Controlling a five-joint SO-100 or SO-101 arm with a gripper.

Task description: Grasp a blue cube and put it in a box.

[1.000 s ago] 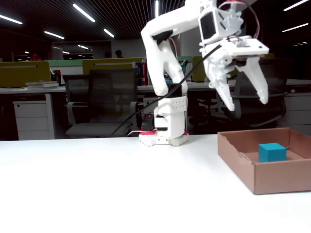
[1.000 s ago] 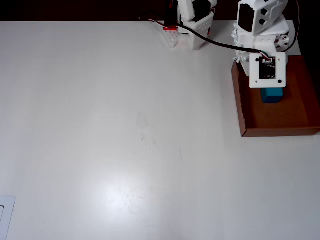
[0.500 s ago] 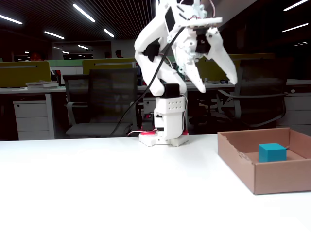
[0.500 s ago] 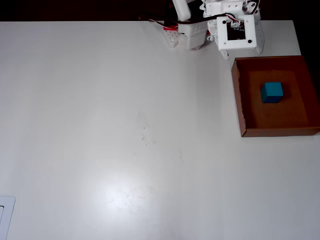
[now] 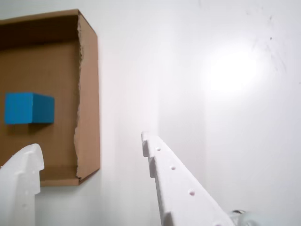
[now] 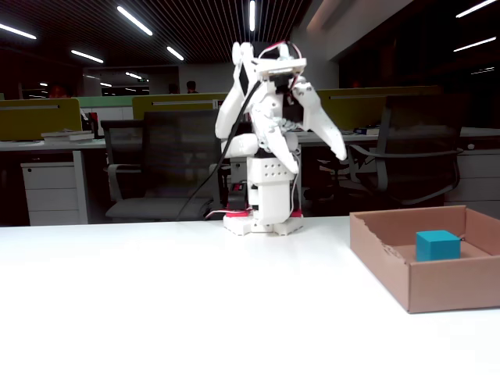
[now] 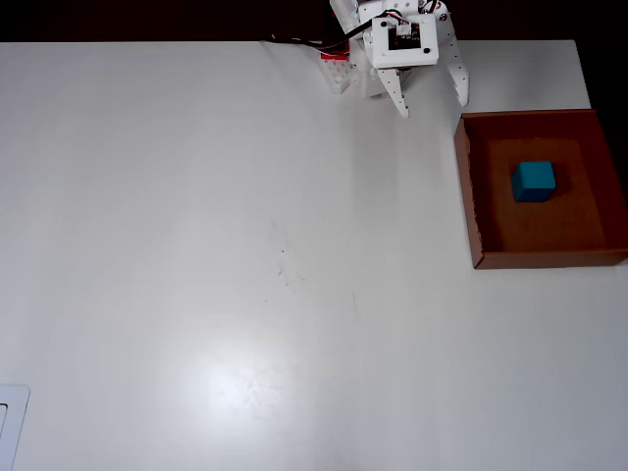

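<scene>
Blue cube [image 7: 535, 181] sits inside box [image 7: 473, 196]; fingers [image 5: 89, 150] apart, empty in wrist view.

white table [image 6: 156, 297] | dark office chairs [image 6: 168, 164] | ceiling strip lights [image 6: 134, 20]

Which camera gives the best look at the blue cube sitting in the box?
The overhead view: the blue cube sits whole and unblocked on the floor of the box, clear of every wall. The wrist view shows it larger but slightly blurred near the frame edge. In the fixed view the box's front wall hides its base.
</scene>
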